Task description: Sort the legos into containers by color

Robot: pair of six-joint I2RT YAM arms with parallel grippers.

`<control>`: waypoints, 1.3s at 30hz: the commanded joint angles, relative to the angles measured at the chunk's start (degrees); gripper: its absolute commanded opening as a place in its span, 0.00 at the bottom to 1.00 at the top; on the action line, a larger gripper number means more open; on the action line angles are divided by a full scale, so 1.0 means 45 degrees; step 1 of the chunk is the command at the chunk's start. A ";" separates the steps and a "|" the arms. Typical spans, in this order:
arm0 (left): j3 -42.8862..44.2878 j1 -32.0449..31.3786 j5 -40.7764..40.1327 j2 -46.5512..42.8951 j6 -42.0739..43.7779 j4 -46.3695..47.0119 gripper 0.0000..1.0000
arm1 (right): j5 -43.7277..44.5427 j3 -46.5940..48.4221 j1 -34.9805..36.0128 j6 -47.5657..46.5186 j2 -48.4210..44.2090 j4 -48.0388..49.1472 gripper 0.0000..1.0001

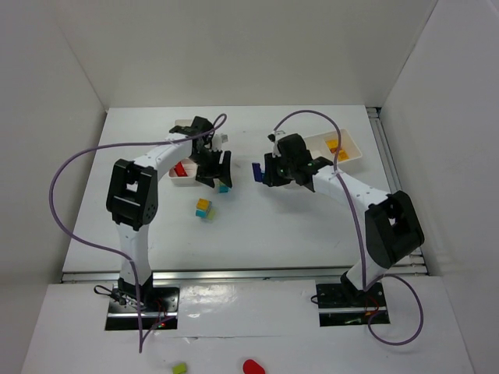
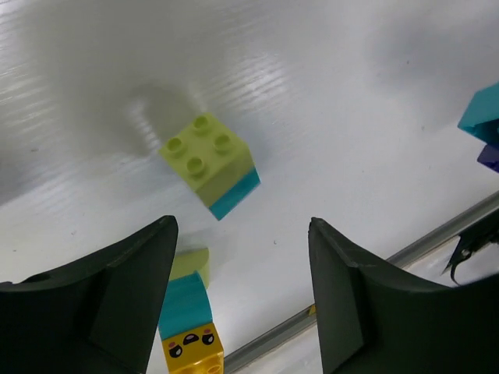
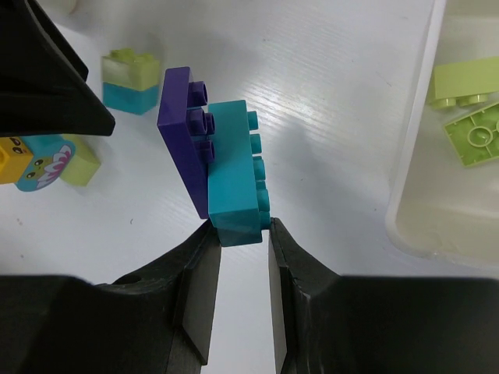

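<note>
My right gripper is shut on a cyan brick that has a purple brick stuck to it, held above the table; it shows in the top view between the trays. My left gripper is open and empty, above a lime-on-cyan brick, which also shows in the right wrist view. A yellow face brick stacked with cyan and lime lies by the left finger. In the top view my left gripper is beside the left tray.
The left tray holds a red brick. The right tray holds yellow and orange bricks. In the right wrist view a white tray wall at the right encloses lime green bricks. White walls enclose the table.
</note>
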 commanded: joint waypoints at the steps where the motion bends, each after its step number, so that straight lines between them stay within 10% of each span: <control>1: 0.0765 -0.0019 -0.0785 -0.0195 -0.0543 -0.0320 0.78 | 0.0316 -0.0103 -0.0002 0.0086 -0.0642 -0.0124 0.26; 16: -0.0483 0.0238 0.6576 -0.1857 -0.1128 0.3077 0.90 | 0.0062 0.0014 0.0233 0.0086 -0.0759 -0.0242 0.26; 39: -0.0581 -0.1170 0.2886 -0.1603 -0.3707 0.4778 0.66 | -0.0192 0.0249 0.0350 0.0086 -0.0876 -0.0242 0.26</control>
